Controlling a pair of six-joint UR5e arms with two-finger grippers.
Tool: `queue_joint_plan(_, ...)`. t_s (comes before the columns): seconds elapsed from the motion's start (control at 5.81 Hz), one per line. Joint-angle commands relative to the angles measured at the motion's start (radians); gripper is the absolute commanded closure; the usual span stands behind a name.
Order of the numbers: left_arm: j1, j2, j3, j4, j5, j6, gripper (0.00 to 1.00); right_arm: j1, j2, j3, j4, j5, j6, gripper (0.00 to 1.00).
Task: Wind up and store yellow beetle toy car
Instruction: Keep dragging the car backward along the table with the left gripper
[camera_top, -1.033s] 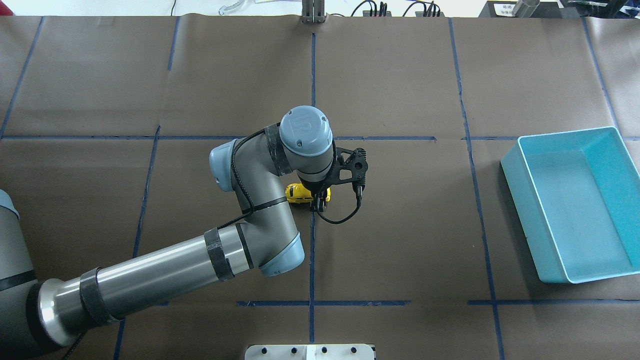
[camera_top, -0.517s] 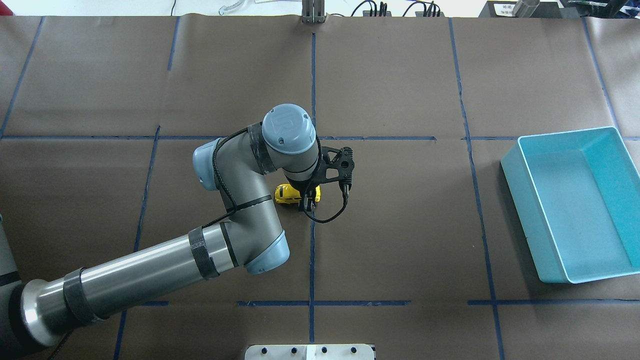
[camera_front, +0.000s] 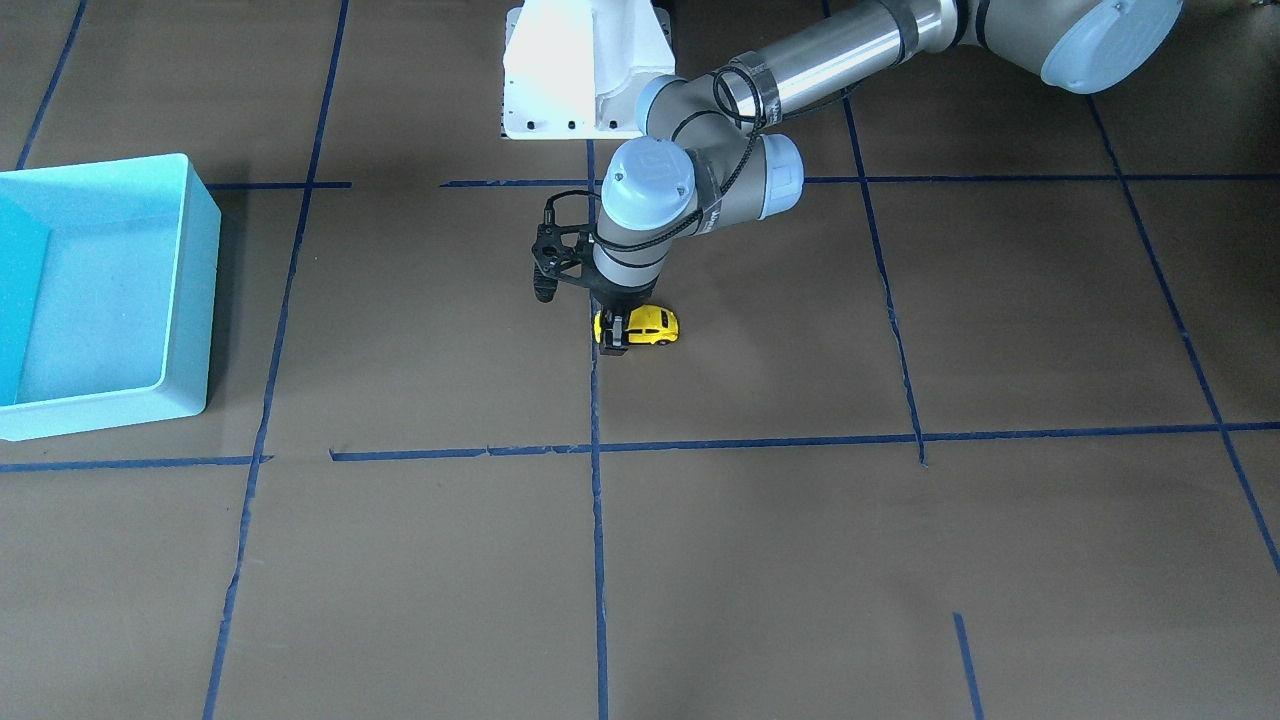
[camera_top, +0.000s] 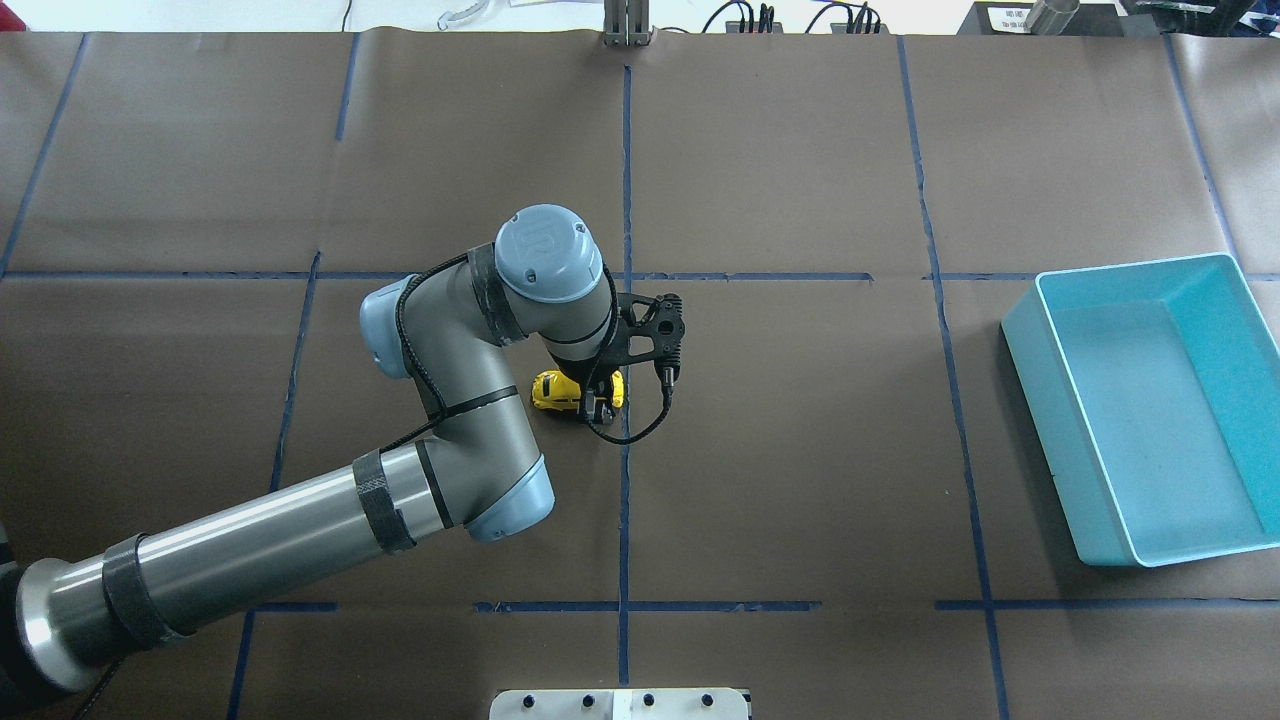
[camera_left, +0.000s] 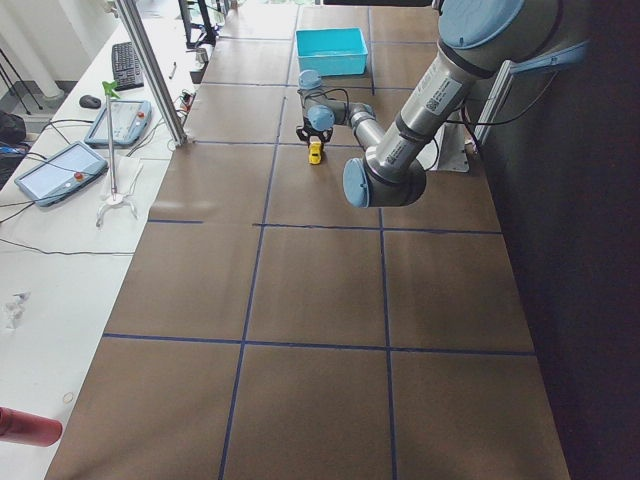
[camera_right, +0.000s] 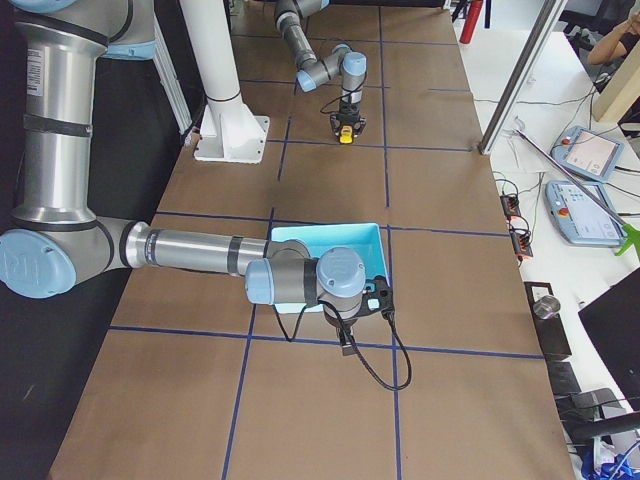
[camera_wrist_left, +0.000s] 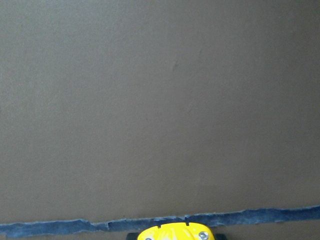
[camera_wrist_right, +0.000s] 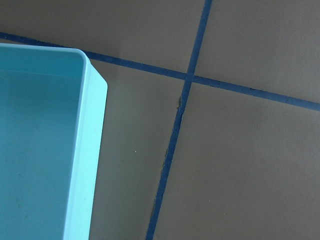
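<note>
A brown paper-covered counter (camera_top: 800, 450) is marked into squares by blue tape. Near its middle, the left end effector (camera_top: 597, 405) points straight down and pinches one end of a tiny yellow car (camera_top: 553, 390) between its fingers. The car lies level at counter height, just on the robot's left of a tape line (camera_top: 624, 500), with its free end pointing further left. The left wrist view shows only the car's yellow tip at the bottom edge. A light blue bin (camera_top: 1130, 270) stands well apart on the robot's right. The right end effector (camera_right: 343, 335) hangs over the bin's edge; I cannot tell how wide it is.
</note>
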Motion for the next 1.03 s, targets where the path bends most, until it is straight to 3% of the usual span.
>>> queue_joint_plan(0.0, -0.005, 0.034, -0.030, -0.007, -0.008, 0.001, 1.00, 0.000, 0.000, 0.001, -0.001, 0.000, 0.000, 0.00)
queue_joint_plan(0.52, -0.013, 0.077, -0.070, -0.018, -0.023, 0.003, 1.00, 0.000, 0.000, 0.001, -0.001, 0.002, 0.000, 0.00)
queue_joint_plan(0.69, -0.011, 0.077, -0.068, -0.019, -0.023, 0.056, 0.65, 0.000, 0.000, 0.001, -0.001, 0.000, 0.000, 0.00)
queue_joint_plan(0.86, -0.014, 0.077, -0.070, -0.018, -0.021, 0.069, 0.01, 0.000, 0.000, 0.001, -0.001, 0.002, 0.000, 0.00)
